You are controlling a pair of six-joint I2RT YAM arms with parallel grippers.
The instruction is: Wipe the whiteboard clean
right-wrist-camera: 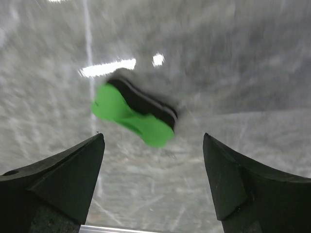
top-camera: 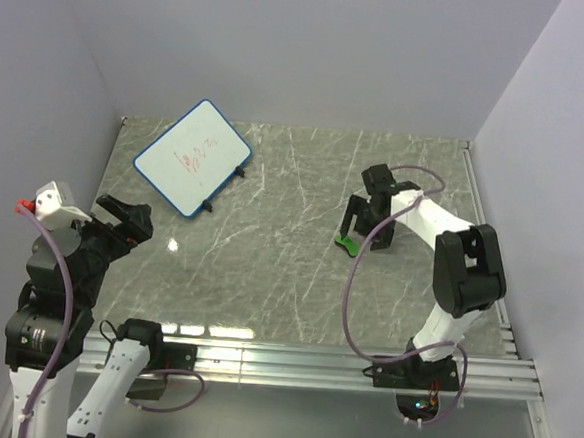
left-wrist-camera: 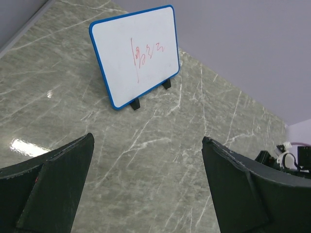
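The whiteboard [top-camera: 193, 156], white with a blue frame, small black feet and red scribbles, stands at the far left of the table; it also shows in the left wrist view [left-wrist-camera: 136, 54]. The green eraser [top-camera: 346, 245] with a black pad lies on the table right of centre and shows in the right wrist view [right-wrist-camera: 132, 113]. My right gripper [top-camera: 364, 234] is open just over the eraser, which lies a little ahead of its fingertips [right-wrist-camera: 95, 145]. My left gripper [top-camera: 129, 223] is open and empty at the near left, well short of the whiteboard.
The grey marbled table [top-camera: 269, 268] has a metal rail [top-camera: 312, 361] along its near edge and another down its right side. Pale walls close in the left, back and right.
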